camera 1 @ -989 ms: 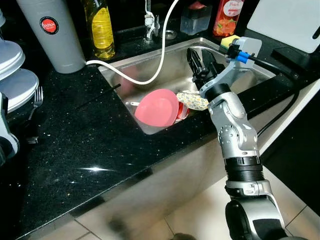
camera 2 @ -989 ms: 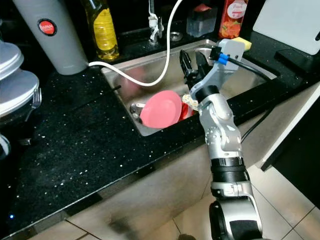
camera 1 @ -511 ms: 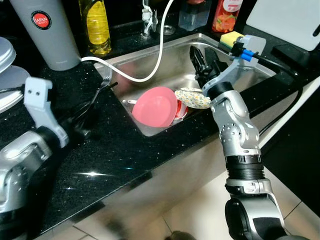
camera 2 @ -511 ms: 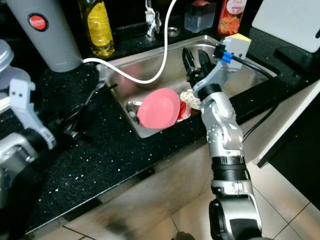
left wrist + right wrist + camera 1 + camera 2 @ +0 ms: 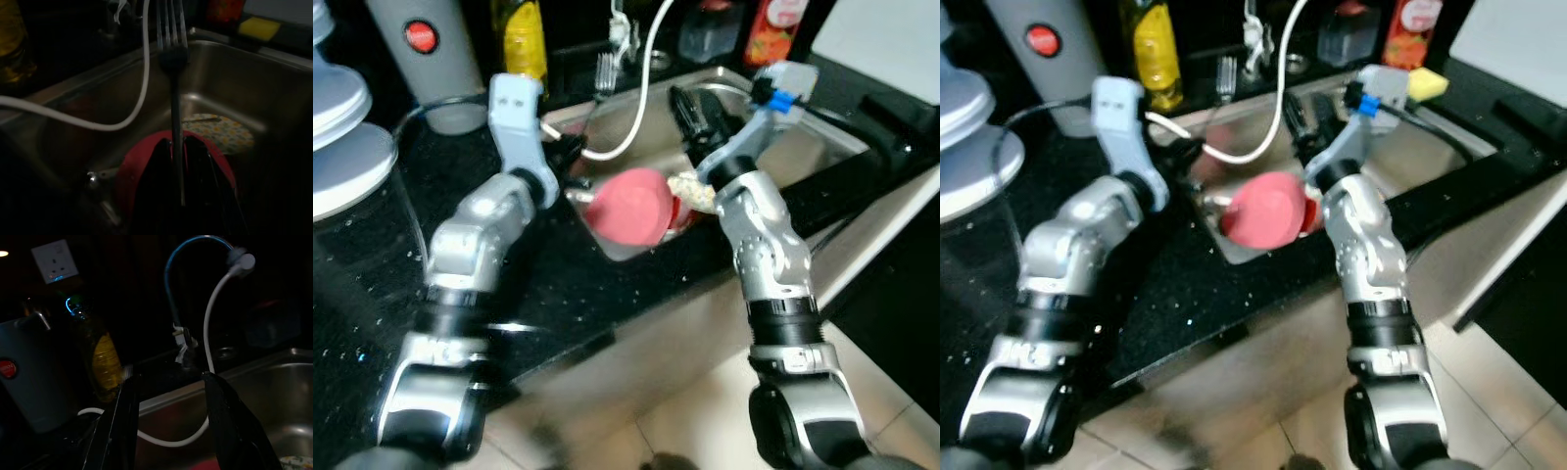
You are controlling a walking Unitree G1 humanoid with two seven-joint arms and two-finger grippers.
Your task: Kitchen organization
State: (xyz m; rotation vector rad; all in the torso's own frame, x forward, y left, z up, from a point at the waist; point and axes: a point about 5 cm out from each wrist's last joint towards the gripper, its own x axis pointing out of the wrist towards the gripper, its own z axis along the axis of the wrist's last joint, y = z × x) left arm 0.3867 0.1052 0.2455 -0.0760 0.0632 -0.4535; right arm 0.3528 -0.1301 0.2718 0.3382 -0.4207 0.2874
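1. The left gripper (image 5: 177,161) has its fingers pinched tight on the handle of a fork (image 5: 172,54), tines pointing out past the fingertips. It's holding it up over the left edge of the sink (image 5: 822,132), to the left of the pink plate (image 5: 628,204). So the fork is in the air, not yet down anywhere.

2. The right gripper (image 5: 171,382) hangs over the middle of the sink with its fingers spread wide and nothing between them.

3. My read: the fork is headed into the sink with the other dishes. I'd go down slow and keep the grip firm, since a thin metal handle will want to swivel.

4. Watch the white hose (image 5: 641,88) draped from the tap across the basin. It's close to the tines, so steer around it rather than through.

5. I'd lay the fork on bare steel beside the pink plate and the flowery plate (image 5: 693,190), not on top, so it won't slide or clatter.

6. Let go only once it's resting flat.
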